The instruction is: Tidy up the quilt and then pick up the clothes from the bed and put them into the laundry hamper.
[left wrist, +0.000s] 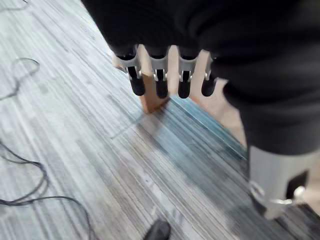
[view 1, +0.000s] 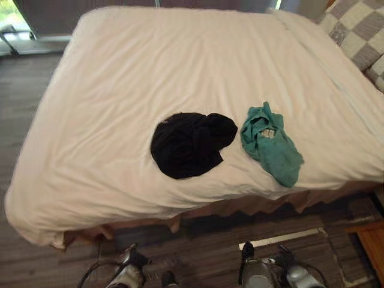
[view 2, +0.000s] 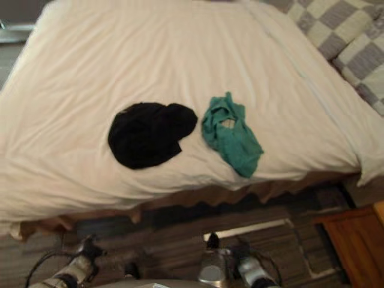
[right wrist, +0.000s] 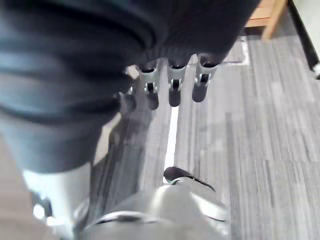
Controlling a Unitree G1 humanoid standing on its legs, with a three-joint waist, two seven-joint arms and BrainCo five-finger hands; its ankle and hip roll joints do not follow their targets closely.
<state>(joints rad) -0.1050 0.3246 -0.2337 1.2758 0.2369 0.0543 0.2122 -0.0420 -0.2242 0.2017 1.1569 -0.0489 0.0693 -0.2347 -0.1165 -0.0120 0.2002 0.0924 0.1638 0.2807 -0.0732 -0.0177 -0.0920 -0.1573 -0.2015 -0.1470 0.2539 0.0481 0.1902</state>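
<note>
A white quilt point(view 1: 180, 72) lies spread flat over the bed, with light creases. Two garments rest on it near the front edge: a crumpled black one point(view 1: 191, 144) and, just to its right, a teal green one point(view 1: 270, 144). The two are almost touching. My left hand point(view 1: 128, 267) hangs low over the floor in front of the bed, its fingers point(left wrist: 159, 80) straight and holding nothing. Further right, my right hand point(view 1: 257, 273) also hangs low, its fingers point(right wrist: 172, 87) straight and empty. Both hands are well short of the garments.
Grey-and-white checkered pillows point(view 1: 360, 30) lie at the bed's head on the right. A wooden piece of furniture point(view 1: 372, 246) stands on the floor at the lower right. A wooden bed leg point(left wrist: 152, 102) shows past my left fingers. Striped grey flooring point(view 1: 24, 84) runs along the bed's left side.
</note>
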